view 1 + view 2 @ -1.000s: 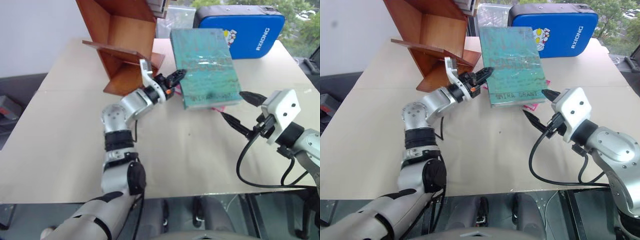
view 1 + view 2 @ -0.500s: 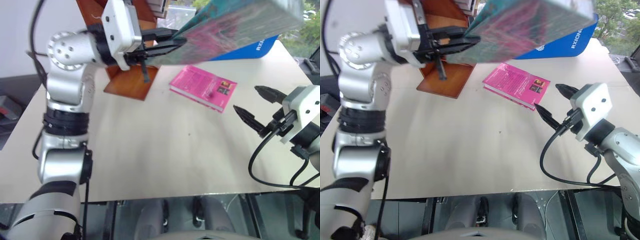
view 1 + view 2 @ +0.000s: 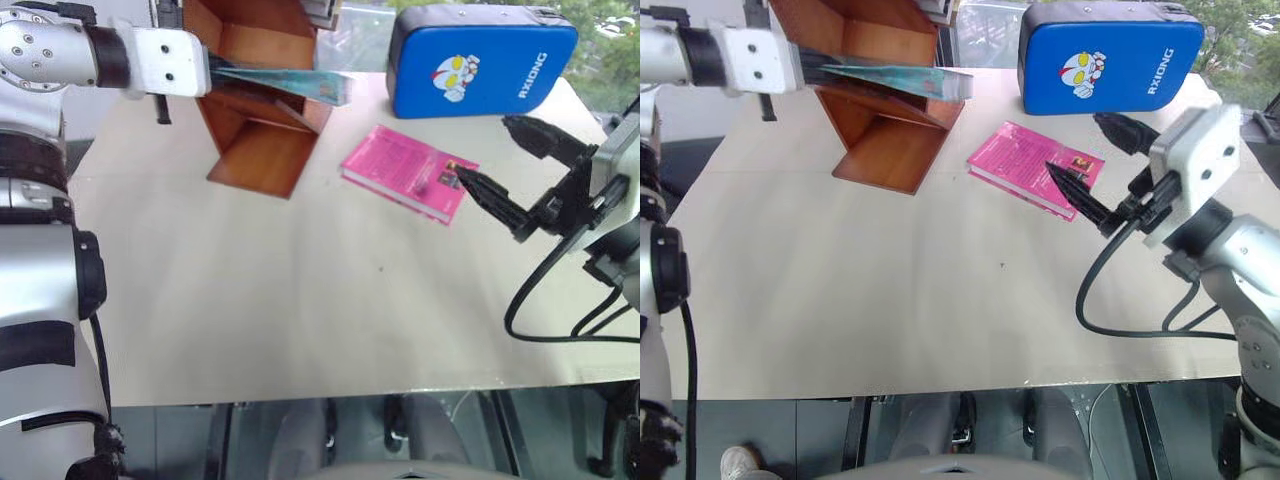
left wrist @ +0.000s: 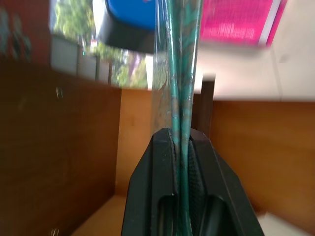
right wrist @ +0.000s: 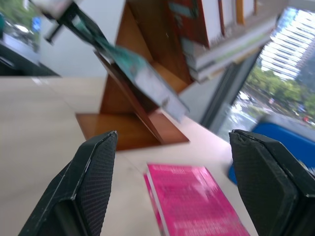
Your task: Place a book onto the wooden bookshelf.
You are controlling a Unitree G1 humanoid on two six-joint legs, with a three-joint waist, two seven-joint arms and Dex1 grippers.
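Book [image 3: 285, 82] clamped in left fingers [image 4: 183, 172] at wooden bookshelf [image 3: 255, 150]; right fingers [image 3: 1110, 165] open above pink book [image 3: 408, 172].

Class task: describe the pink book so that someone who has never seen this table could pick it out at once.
Start at the blue padded case at the table's far edge. Just in front of it, flat on the tabletop, lies the pink book. It is the only bright pink thing there.

You see bright daylight entering from twelve o'clock; the table [image 3: 300, 300] is evenly lit, while both wrist views are motion-blurred.
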